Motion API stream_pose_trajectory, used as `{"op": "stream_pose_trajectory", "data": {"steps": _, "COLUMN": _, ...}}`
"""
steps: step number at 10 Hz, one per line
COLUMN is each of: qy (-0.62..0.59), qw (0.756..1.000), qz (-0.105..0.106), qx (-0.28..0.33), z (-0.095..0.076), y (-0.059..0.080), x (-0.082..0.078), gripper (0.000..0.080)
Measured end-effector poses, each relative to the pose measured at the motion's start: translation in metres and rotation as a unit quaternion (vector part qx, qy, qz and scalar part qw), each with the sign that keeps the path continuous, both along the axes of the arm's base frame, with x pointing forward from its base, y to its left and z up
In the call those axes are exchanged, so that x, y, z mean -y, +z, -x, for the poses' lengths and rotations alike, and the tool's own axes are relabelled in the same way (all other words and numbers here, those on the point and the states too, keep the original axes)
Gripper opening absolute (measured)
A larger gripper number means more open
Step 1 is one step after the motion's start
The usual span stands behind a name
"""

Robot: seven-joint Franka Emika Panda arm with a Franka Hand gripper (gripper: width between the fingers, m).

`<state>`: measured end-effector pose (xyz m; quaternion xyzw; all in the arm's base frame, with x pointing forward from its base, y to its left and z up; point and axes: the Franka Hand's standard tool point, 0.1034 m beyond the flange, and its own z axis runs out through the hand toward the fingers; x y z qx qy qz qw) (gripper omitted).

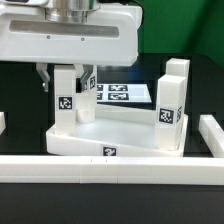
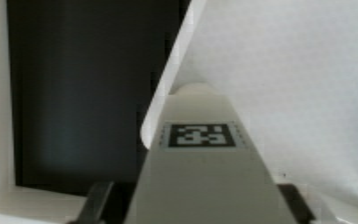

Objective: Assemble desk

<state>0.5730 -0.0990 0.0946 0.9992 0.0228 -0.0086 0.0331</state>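
A: Four legs stand upright on the desk top [image 1: 100,135] in the exterior view. Two legs are at the corners toward that view's left, directly under the arm; the other two legs are at the corners toward that view's right. Each carries a square tag on its face.

B: And the top itself?

A: It lies flat on the black bench [image 1: 20,110], just behind the long white border rail [image 1: 110,165], with the marker board [image 1: 120,93] beyond it.

B: State of the tool?

A: The tool [image 1: 66,78] is around a left-hand leg, one finger [image 1: 45,78] to either side of it. In the wrist view the tagged leg [image 2: 202,150] runs up between the dark fingertips [image 2: 101,200], which sit close against its sides. Contact appears made, so the tool is partly closed and gripping that leg.

B: Is the leg seated in its socket?

A: Cannot tell; its foot is hidden by the rim.
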Motion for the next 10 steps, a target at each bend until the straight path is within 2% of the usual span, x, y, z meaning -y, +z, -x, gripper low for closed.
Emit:
{"op": "stream_pose_trajectory", "data": {"steps": 4, "qy": -0.149, "qw": 0.989, "qz": -0.009, "qx": -0.003, "z": 0.0036, "y": -0.0001, "x": -0.0005, "gripper": 0.0292}}
{"op": "stream_pose_trajectory", "data": {"steps": 6, "qy": -0.244, "qw": 0.970, "qz": -0.015, "qx": -0.002, "z": 0.0052, "y": -0.0006, "x": -0.0015, "gripper": 0.0292}}
{"op": "stream_pose_trajectory", "data": {"steps": 10, "qy": -0.320, "qw": 0.947, "qz": -0.014, "qx": -0.006, "z": 0.0077, "y": 0.0000, "x": -0.0039, "gripper": 0.0296}}
